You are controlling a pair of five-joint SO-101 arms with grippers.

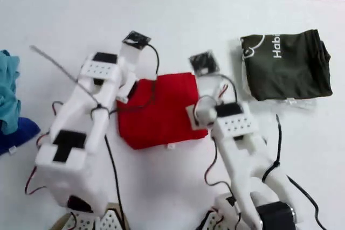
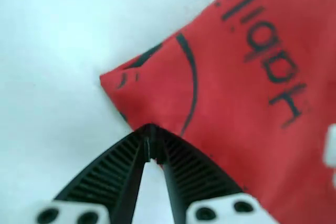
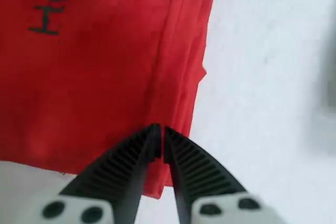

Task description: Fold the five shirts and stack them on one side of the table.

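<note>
High view: a red folded shirt [image 1: 159,109] with dark lettering lies in the middle of the white table [image 1: 215,20], between two white robot arms. A dark green folded shirt [image 1: 285,65] lies apart from it on the right arm's side. A crumpled teal shirt [image 1: 7,92] and a blue shirt [image 1: 16,133] lie at the opposite edge. In the left wrist view, the left gripper [image 2: 150,142] has its black ribbed jaws pressed together on the red shirt's edge near a corner. In the right wrist view, the right gripper [image 3: 159,140] is likewise pinched on the shirt's layered edge.
</note>
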